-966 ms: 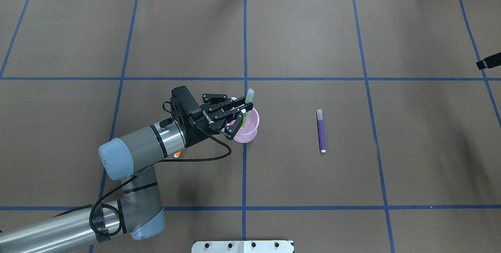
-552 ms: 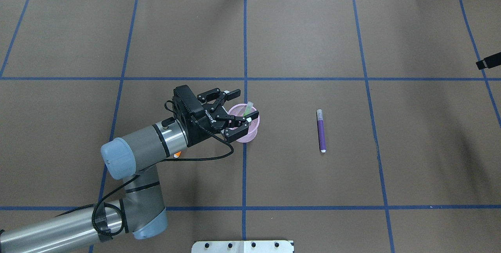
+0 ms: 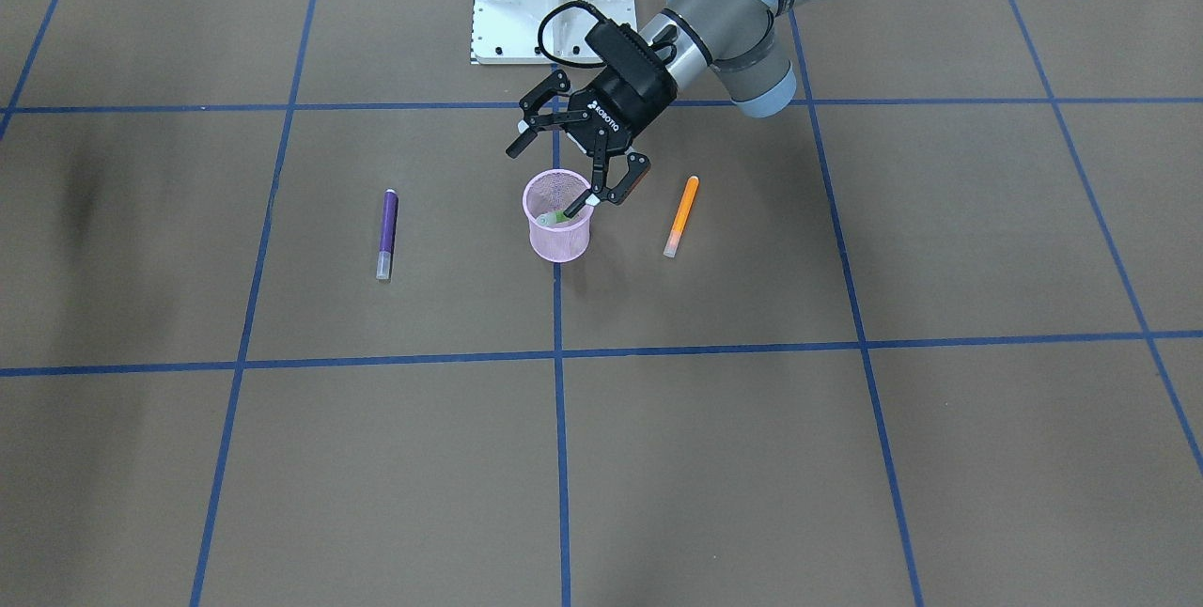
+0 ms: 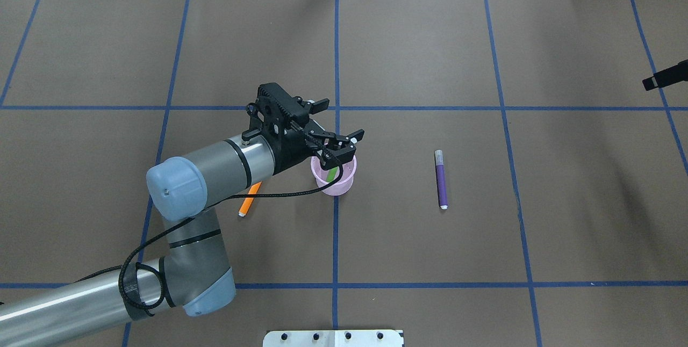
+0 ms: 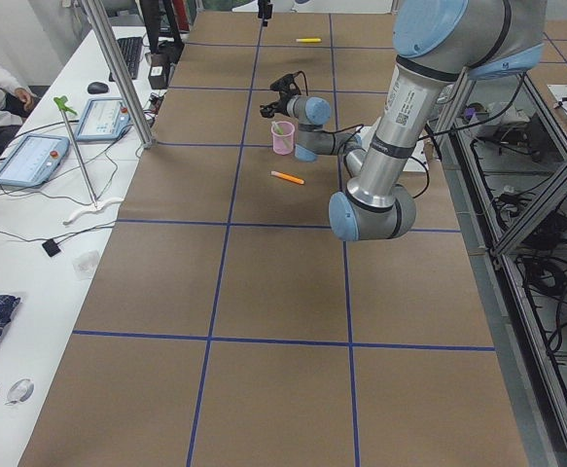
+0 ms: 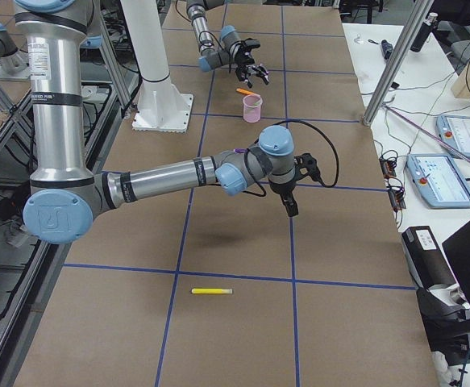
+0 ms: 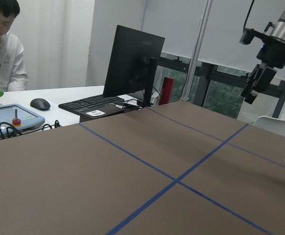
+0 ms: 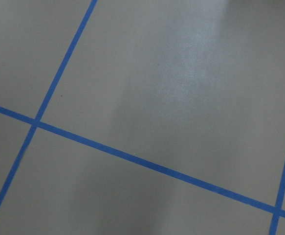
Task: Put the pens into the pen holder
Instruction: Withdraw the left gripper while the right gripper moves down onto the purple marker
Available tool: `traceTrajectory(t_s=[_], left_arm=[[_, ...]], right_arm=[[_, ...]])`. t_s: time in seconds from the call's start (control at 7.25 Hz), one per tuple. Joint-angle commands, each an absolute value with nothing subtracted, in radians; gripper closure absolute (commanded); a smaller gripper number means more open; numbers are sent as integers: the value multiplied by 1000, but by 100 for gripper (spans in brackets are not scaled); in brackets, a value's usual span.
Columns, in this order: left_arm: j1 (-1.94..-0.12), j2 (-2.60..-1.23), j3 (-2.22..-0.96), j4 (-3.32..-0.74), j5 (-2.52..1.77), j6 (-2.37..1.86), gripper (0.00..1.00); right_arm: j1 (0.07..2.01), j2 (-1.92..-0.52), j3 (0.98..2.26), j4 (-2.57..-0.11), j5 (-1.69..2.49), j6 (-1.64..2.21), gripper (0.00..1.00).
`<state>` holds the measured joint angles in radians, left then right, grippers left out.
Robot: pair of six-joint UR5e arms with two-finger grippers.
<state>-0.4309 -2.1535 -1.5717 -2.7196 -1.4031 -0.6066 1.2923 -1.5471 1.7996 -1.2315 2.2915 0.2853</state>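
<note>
**Overhead exterior: green pen in holder, three pens left on table**

Left gripper [image 4: 339, 120] hangs over the holder [image 4: 342, 188], jaws spread wide, nothing between them. Green pen [image 4: 332, 174] leans inside the holder, cap end up. Purple pen [image 4: 441, 180] lies flat, well apart on the holder's right. Orange pen [image 4: 248, 204] lies flat under the left forearm, near the holder on its left. Right gripper [image 4: 664, 76] shows only as a dark tip at the frame edge, far from the work; wide or closed, cannot tell.

Handling, as judged:
- Pens look light, stiff and smooth-barrelled. Being round, they are likely to roll if nudged from the side.
- Best hold is mid-barrel, jaws across the long axis and closing squarely. The pale cap end looks the weaker spot to pinch.
- Holder is thin mesh, probably very light. A finger or pen catching the rim could slide or tip it, so release pens from above the mouth.
</note>
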Motion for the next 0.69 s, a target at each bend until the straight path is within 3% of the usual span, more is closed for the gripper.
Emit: traceTrajectory(t_s=[0.0, 0.28, 0.55], left_arm=[[-551, -2131, -1661, -2362, -1641, -669, 1], [-734, -2131, -1823, -1822, -1997, -699, 1], [-876, -2097, -1931, -1576, -2193, -683, 1]], right_arm=[[1215, -1516, 1841, -1230, 2293, 427, 0], [1111, -1480, 1891, -1232, 2266, 614, 0], [946, -1409, 1916, -1235, 2115, 820, 0]])
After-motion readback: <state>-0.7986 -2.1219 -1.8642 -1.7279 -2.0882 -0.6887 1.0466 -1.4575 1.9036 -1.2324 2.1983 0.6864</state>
